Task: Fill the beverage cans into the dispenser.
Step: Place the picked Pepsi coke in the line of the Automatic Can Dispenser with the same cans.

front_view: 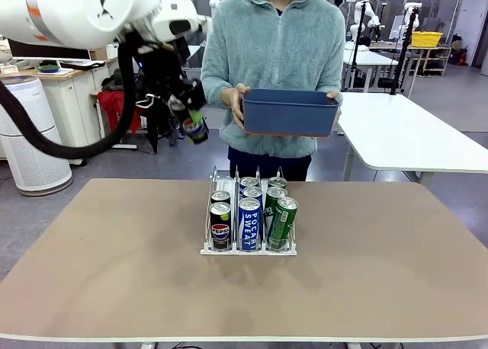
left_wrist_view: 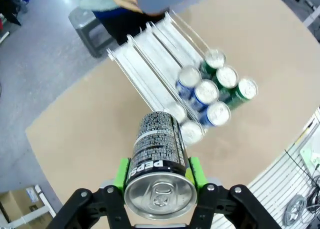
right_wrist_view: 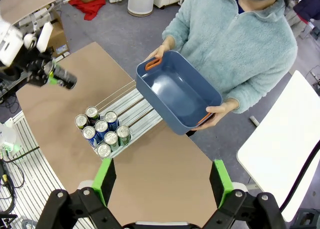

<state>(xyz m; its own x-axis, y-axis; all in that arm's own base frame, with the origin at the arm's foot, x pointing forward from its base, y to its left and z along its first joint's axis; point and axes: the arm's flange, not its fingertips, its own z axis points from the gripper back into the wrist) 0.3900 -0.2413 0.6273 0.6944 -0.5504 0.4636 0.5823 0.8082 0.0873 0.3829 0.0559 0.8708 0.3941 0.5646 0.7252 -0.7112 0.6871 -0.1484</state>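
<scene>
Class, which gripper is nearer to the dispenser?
Left. The left gripper, holding a Pepsi can, hangs above the dispenser, up and leftward. The right gripper is open, much higher.

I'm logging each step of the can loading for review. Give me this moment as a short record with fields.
left gripper: shut on a black Pepsi can, held in the air above the table's left part
right gripper: open, holding nothing, high over the table
dispenser: mid-table, three lanes
left lane: two black cans
middle lane: three blue cans
right lane: three green cans
person: stands at the far side, holding a blue bin with both hands; it looks empty
</scene>
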